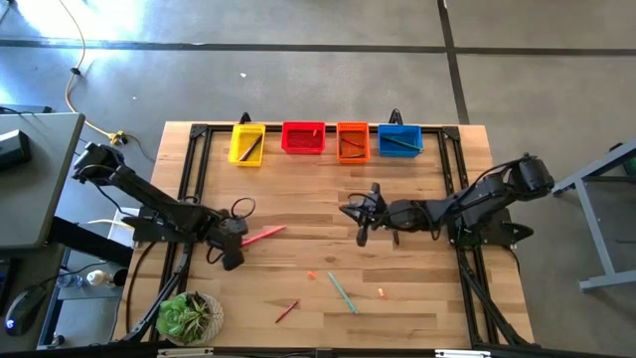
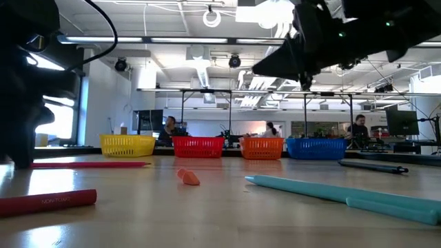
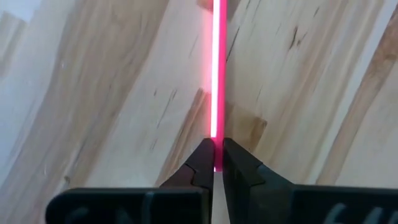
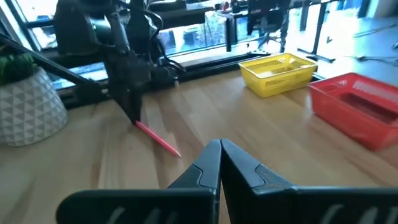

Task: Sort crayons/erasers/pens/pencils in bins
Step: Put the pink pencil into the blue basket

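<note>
A long pink stick (image 1: pixel 264 235) lies on the wooden table left of centre; it also shows in the left wrist view (image 3: pixel 218 68) and the low view (image 2: pixel 89 164). My left gripper (image 1: pixel 238 244) is shut on its near-left end. My right gripper (image 1: pixel 360 227) is shut and empty above the table's middle, right of the stick; it also shows in the right wrist view (image 4: pixel 220 152). The yellow bin (image 1: pixel 246 144), red bin (image 1: pixel 303 138), orange bin (image 1: pixel 353 141) and blue bin (image 1: pixel 399 140) stand in a row at the far edge. Two small erasers (image 1: pixel 311 275) (image 1: pixel 381 292) lie near the front. My left gripper pinches the pink stick's end (image 3: pixel 217 144) between its two fingertips. The fingers stand nearly upright over the stick's end. In the right wrist view the stick (image 4: pixel 158 142) runs from the fingers down onto the table.
A teal pen (image 1: pixel 342 291) and a red crayon (image 1: pixel 287 311) lie toward the near edge. A dark pen (image 2: pixel 375 166) lies near my right gripper. A potted plant (image 1: pixel 189 316) stands at the near left corner. Each bin but the red one holds a stick or two.
</note>
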Controlling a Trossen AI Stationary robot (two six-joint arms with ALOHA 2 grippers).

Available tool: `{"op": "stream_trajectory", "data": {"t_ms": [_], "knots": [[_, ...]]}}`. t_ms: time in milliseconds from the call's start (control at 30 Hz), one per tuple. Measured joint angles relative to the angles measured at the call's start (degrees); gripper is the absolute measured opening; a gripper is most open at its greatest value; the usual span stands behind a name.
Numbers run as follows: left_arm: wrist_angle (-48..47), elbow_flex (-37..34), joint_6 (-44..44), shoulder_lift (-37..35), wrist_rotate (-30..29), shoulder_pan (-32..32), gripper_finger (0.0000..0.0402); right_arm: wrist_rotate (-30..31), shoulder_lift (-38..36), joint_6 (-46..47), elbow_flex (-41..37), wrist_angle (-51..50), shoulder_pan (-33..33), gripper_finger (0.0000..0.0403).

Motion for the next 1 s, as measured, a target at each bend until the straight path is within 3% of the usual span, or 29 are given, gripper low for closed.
{"op": "stream_trajectory", "data": {"t_ms": [333,667,1000], "knots": [[6.8,0.1,1.5,4.7,-5.6,-0.7,0.0001,-8.6,12.2,2.4,12.6,-6.5,-2.1,0.0000],[12.8,0.0,1.6,7.8,-8.2,-1.2,0.0000,-12.2,20.3,11.0,21.2,-16.6,-4.8,0.0006],[27.8,-4.9,-0.6,10.0,-10.3,-1.4,0.0000,-14.9,23.1,17.7,22.3,-19.2,-6.3,0.0108]]}}
